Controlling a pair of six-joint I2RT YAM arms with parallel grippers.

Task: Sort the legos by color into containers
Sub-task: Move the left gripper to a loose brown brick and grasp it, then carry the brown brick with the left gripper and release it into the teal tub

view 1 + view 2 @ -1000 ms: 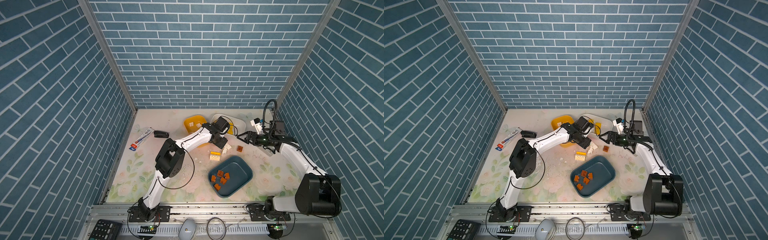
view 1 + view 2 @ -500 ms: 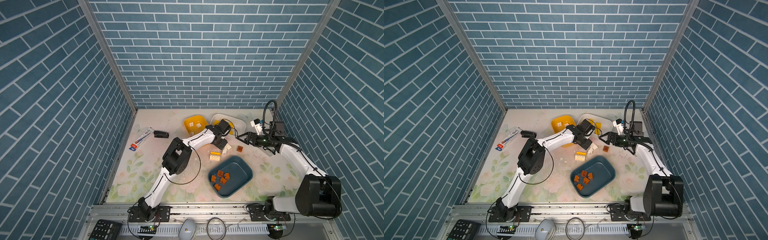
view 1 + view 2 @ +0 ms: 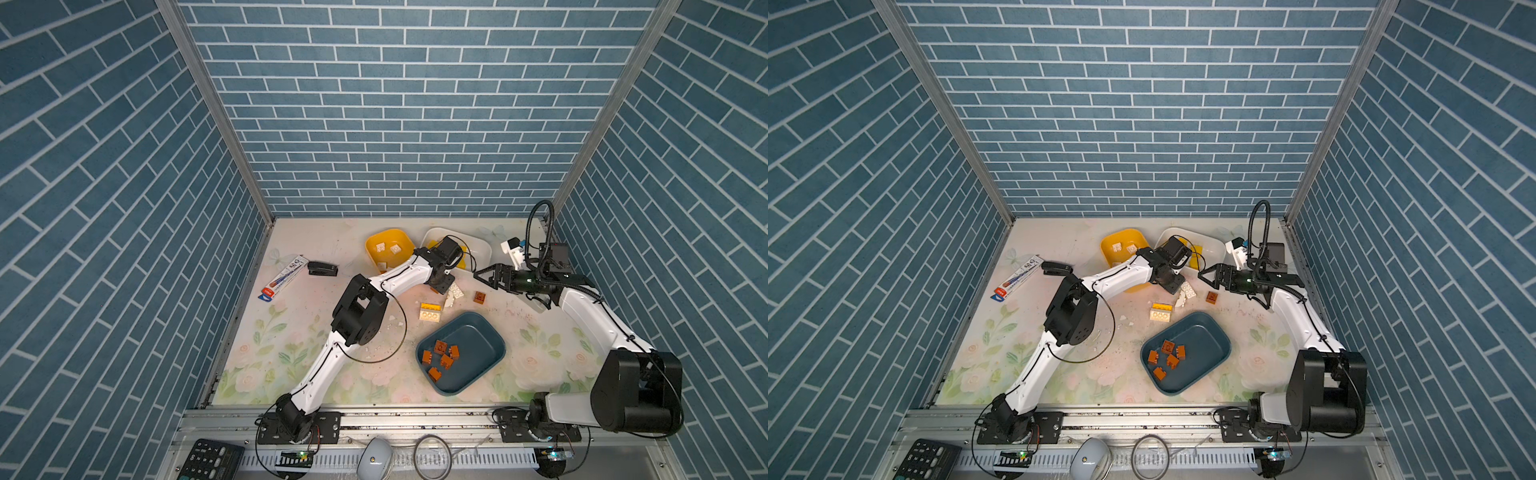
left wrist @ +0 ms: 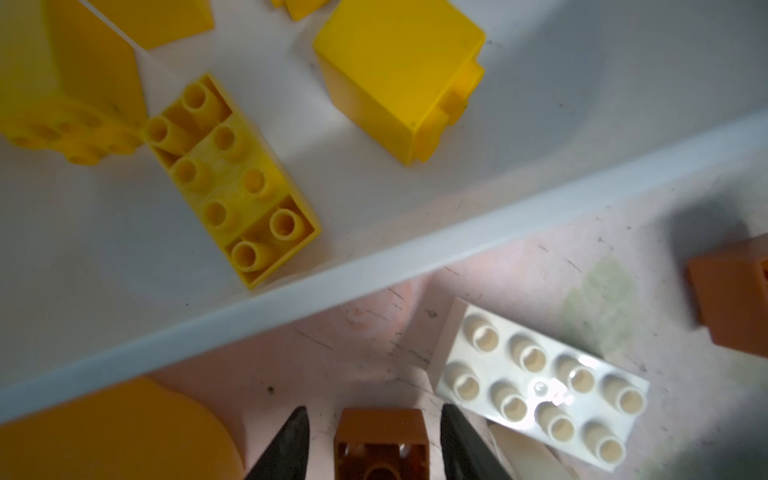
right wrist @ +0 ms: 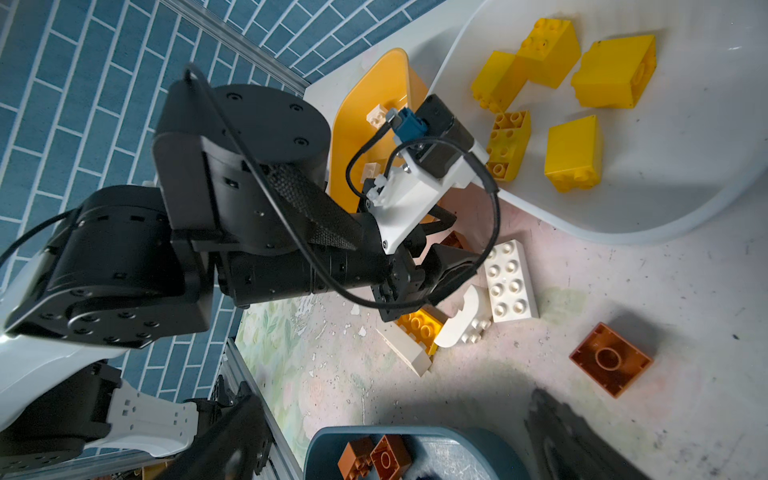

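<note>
Left claw [image 4: 374, 413] hangs low, part-open; right claw [image 3: 482, 274] hovers, spread wide.

The left arm [image 3: 399, 277] and right arm [image 3: 590, 318] have smooth white links between bulky black round joints [image 3: 359, 311] dotted with small screws. Behind the left tool [image 4: 374, 409], whose black fingers [image 4: 291, 449] taper to points, a white bracket [image 5: 419, 195] carries a black camera [image 5: 440, 124] with a blue plug [image 5: 409, 122]. Thin black cables [image 5: 497, 212] loop beside it. A ribbed black hose [image 3: 528, 228] curves behind the right tool [image 3: 484, 275].
</note>
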